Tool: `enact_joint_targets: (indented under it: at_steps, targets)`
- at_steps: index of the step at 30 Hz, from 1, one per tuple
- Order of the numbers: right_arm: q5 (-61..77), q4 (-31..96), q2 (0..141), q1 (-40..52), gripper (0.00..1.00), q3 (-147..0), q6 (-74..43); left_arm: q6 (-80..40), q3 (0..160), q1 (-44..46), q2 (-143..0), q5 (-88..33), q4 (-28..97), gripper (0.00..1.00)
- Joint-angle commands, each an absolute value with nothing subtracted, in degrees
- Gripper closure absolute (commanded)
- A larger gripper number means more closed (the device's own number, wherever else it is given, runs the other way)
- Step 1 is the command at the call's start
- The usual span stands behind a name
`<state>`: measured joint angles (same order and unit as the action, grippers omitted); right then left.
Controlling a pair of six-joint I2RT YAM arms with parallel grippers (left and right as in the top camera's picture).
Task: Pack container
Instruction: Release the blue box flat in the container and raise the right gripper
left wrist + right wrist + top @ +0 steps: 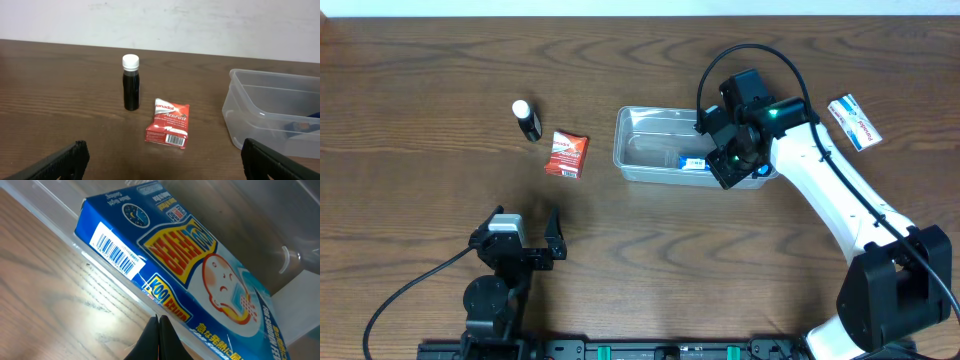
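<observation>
Overhead. The container [650, 120] sits centre frame, long side running left to right. The right gripper [732, 160] hovers above its right end, over a blue box [695, 163] leaning against the near wall of the tub. The arm reaches in from the lower right, probably so the box could be set low rather than dropped. A small dark bottle [527, 120] and a red packet [565, 154] wait left of the tub, and a white-and-blue box [855, 122] lies at the upper right, so three items are not yet packed. The left gripper [525, 232] is parked at the lower left, well apart from everything.

Left wrist. Its fingers [65, 160] show at the two lower corners, spread wide with nothing between them. The bottle stands upright with the packet flat just beside it. The path to either looks clear, though the tub wall at the right edge must be cleared.

Right wrist. The blue box fills the frame, resting against the tub's near wall. The jaws at bottom centre look drawn together, only a thin seam between them and nothing visibly held, with the box just beyond the tips.
</observation>
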<state>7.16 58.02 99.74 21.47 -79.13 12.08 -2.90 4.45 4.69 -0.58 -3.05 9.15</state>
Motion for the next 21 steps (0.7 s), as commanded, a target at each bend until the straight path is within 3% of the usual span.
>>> enact_joint_targets:
  at_steps: [1, 11, 21]
  targets:
    - [7.81, 56.25, 99.96, 21.54, 0.99, -80.14, 11.4, -2.15, 2.9, 4.8, -0.23, -3.46, 9.74, 0.02]
    - [6.59, 48.84, 99.96, 20.25, 0.99, -80.14, 9.34, -2.15, 2.9, 4.8, -0.23, -3.46, 9.74, 0.02]
    - [5.02, 57.21, 100.12, 18.87, 0.99, -80.14, 5.13, -2.15, 2.9, 4.8, -0.23, -3.46, 9.74, 0.02]
